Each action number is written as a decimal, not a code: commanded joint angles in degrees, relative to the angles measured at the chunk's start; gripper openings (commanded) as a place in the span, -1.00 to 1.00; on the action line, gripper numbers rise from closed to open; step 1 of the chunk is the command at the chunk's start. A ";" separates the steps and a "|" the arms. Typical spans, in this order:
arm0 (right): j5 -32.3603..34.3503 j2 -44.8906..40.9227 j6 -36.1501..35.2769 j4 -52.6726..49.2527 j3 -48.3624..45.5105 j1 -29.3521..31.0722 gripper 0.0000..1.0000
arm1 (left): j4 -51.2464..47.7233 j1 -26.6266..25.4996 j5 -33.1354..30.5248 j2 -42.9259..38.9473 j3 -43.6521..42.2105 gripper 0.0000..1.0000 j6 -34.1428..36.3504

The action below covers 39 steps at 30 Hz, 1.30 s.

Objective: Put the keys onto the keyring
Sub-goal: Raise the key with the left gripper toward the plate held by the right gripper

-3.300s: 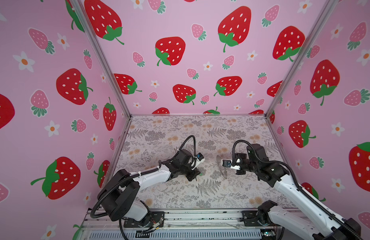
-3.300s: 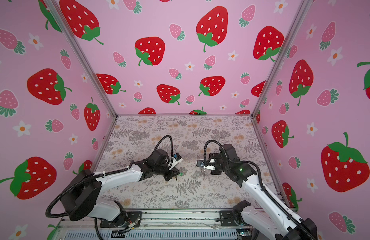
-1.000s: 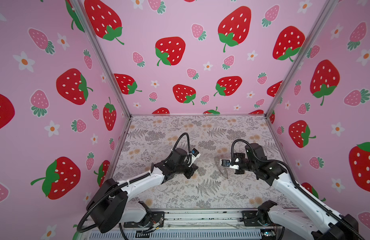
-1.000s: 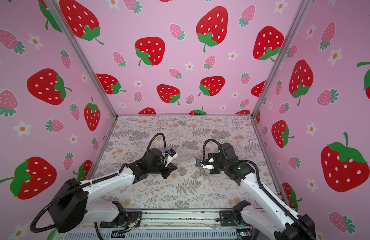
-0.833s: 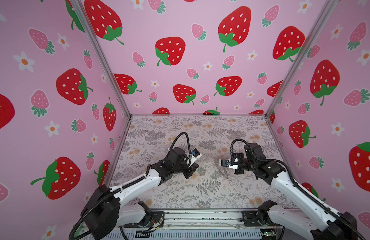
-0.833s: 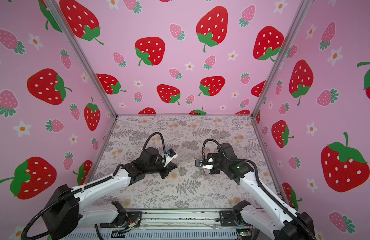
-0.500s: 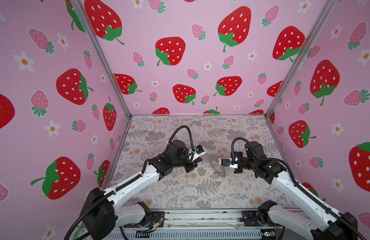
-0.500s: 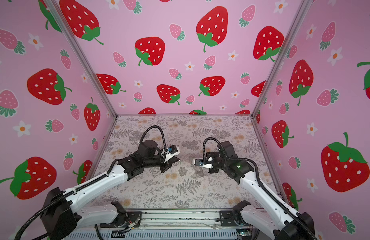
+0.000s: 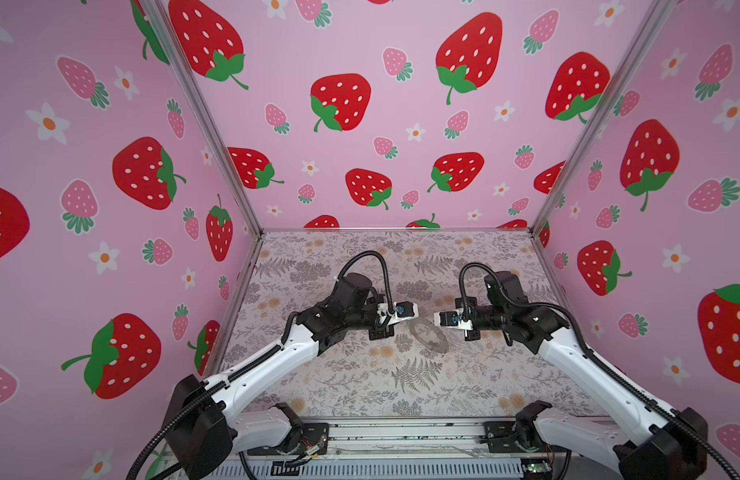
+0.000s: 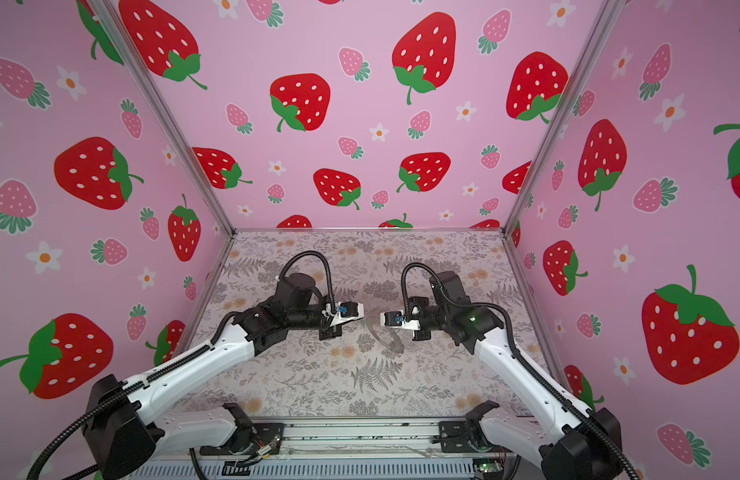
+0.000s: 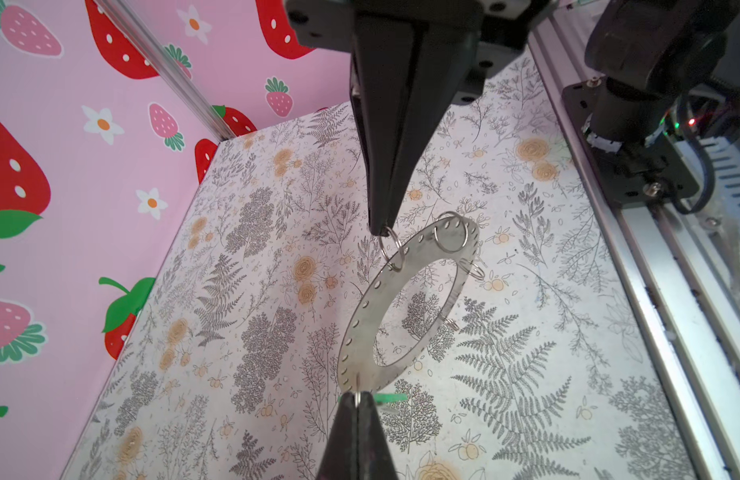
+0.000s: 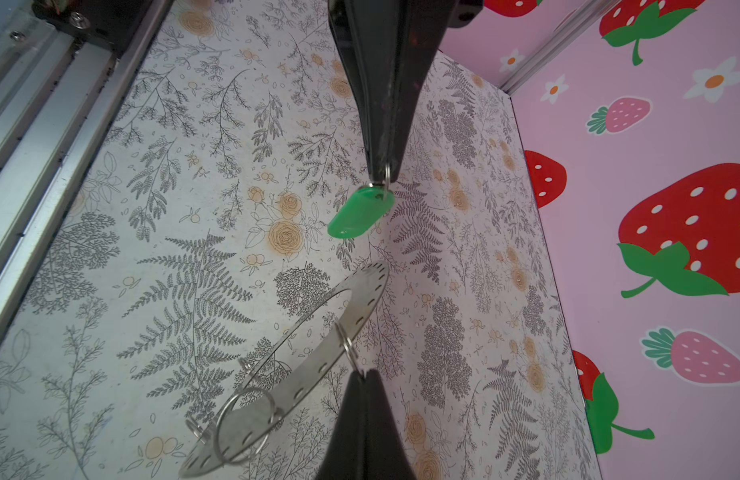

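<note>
Above mid-tabletop [image 12: 193, 166], grippers face off: left gripper [image 12: 380, 178] from 9 o'clock, clamped on the small ring [image 12: 387, 185] of the keys [image 12: 360, 212]; right gripper [image 12: 362, 374] from 3 o'clock, pinching a wire loop [image 12: 346, 345] on the keyring [image 12: 310, 378]. Keyring held tilted, likely to present its rim — tag dangles near it, apparently not hooked yet.

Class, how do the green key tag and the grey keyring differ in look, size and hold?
Look: the key tag is a green oblong; the keyring is a flat grey band with an open centre.
Size: the keyring is far wider than the key tag.
Hold: the left gripper has the key tag, the right gripper the keyring.
Shared: each hangs from shut jaws.
</note>
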 commanded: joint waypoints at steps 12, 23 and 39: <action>-7.78 3.79 -1.65 -7.45 5.81 1.06 -1.00 | 6.42 0.21 0.81 -0.69 0.98 -1.00 18.28; -9.03 6.27 -1.76 -10.23 9.31 1.62 -1.00 | 10.08 -1.59 2.59 -0.08 -0.12 -1.00 22.49; -8.50 5.07 -0.58 -10.57 8.70 2.04 -1.00 | 12.24 -0.84 -1.12 1.45 1.21 -1.00 30.69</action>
